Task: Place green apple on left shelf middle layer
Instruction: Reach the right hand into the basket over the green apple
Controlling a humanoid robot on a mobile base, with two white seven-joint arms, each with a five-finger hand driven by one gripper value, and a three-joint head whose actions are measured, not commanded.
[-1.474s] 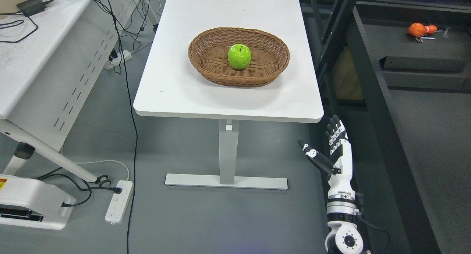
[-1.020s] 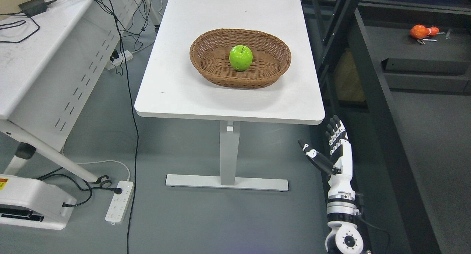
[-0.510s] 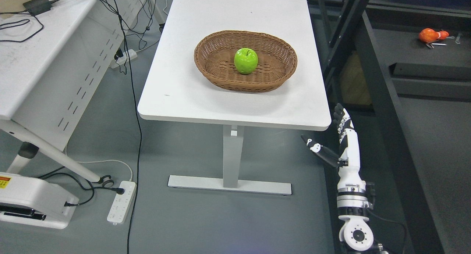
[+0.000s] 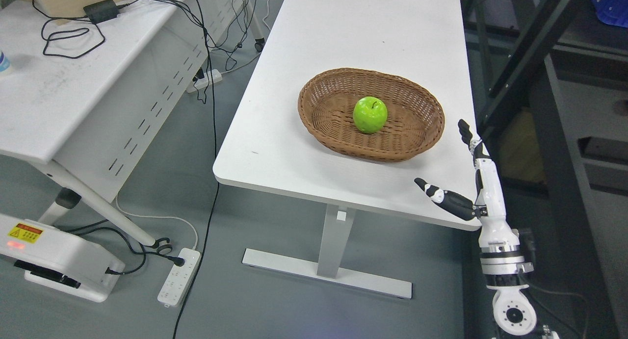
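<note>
Plainly, the green apple (image 4: 370,115) sits near the middle of the wicker basket (image 4: 319,91), stem up, and the basket's raised woven rim keeps it from rolling off across the white table (image 4: 343,30) on which the basket stands. Nothing touches the fruit, so the pick-up is not yet begun. The right hand (image 4: 473,182) rises from the lower right, over the table's near right corner, its fingers (image 4: 472,139) straight and held together while the thumb (image 4: 444,197) juts out wide to the left; it holds nothing. That spread pose looks like a ready shape for closing round something round, though the hand is only close beside the basket's right rim. No left arm shows anywhere. A dark metal rack (image 4: 539,54) stands just beyond the table's right edge; whether it is the shelf meant by the task cannot be told from here. Reaching over the basket's rim from above would probably suit best, since the wall blocks a low side approach.
</note>
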